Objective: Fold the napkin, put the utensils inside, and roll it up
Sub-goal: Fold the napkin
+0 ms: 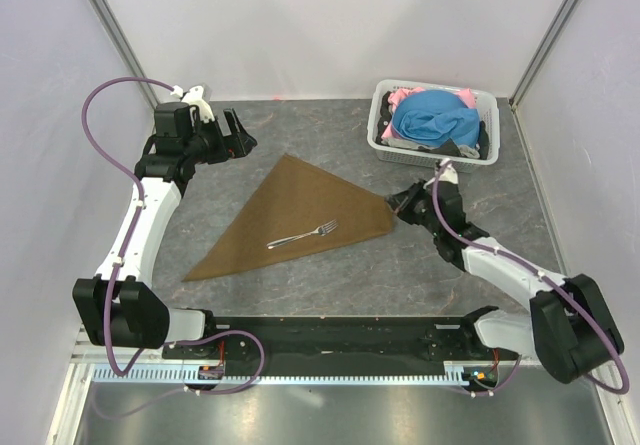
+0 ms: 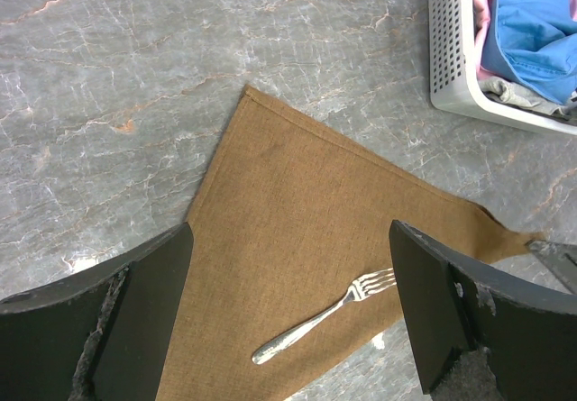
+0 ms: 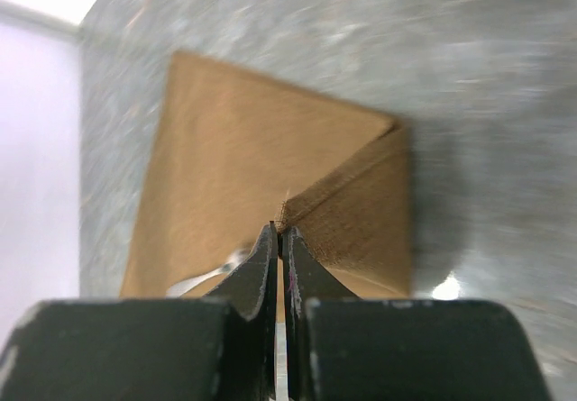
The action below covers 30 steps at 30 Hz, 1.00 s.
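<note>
Napkin [image 1: 300,215] brown, folded to a triangle, flat on the table [image 1: 330,290] mid-scene; basket [image 1: 381,143] white perforated plastic at the far right corner of the table, apart from the napkin; in it a blue cloth [image 1: 435,120] bunched on top, a pink cloth [image 1: 404,95] at the far side, dark and grey fabric under them, can't tell what.

Right claw [image 1: 393,206] sits low at the napkin's right corner; jaws clenched, tips pinching that corner; right wrist view shows the cloth edge caught between the 2 fingertips and the corner raised into a ridge; left wrist view shows the same corner drawn to a narrow point at the claw. Left claw [image 1: 238,135] at far left above bare table, just beyond the napkin's far corner, not touching it; jaws spread wide, nothing between them.

Napkin has 3 corners: 1 far, toward the left claw; 1 near-left; 1 right, in the right claw; long edge runs near-left to right; cloth plain, matte, hem visible along the far-left edge, mostly smooth. Fork [image 1: 302,234] silver, 4 tines, lies on the napkin just inside the long edge and roughly along it; tines toward the right claw, handle toward the near-left corner; apart from both claws.
</note>
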### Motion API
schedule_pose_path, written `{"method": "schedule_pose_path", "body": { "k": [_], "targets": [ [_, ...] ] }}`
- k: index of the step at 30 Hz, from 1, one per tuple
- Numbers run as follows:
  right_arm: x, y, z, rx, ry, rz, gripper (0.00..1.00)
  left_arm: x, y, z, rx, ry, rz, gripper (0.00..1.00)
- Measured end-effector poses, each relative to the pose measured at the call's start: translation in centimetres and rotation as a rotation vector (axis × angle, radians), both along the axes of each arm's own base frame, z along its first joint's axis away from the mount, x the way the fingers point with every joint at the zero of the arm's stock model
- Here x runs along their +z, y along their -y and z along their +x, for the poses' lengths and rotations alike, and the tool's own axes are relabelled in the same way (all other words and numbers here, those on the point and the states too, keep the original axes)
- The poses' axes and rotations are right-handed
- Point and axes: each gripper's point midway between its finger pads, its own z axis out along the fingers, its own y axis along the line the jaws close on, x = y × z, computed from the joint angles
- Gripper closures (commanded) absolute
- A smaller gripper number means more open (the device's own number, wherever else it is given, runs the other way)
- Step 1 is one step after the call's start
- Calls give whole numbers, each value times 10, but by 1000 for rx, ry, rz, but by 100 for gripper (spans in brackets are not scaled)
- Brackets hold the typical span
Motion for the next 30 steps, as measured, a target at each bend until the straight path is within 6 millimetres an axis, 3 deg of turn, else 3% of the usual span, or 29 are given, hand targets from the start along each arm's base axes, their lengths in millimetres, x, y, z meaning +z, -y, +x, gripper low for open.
{"method": "schedule_pose_path", "body": {
  "k": [8, 14, 18, 24, 30],
  "targets": [
    [12, -101, -7, 219, 38, 2, 100, 1, 0, 1, -1, 4, -1, 3],
    [-1, -176, -24, 376, 24, 18, 100, 1, 0, 1, -2, 6, -2, 3],
    [-11, -212, -33, 444, 6, 31, 100, 1, 1, 1, -2, 6, -2, 3],
    [-8, -254, -42, 531, 13, 75, 100, 1, 1, 1, -2, 6, -2, 3],
    [-14, -274, -54, 581, -5, 89, 100, 1, 1, 1, -3, 5, -2, 3]
  ]
}}
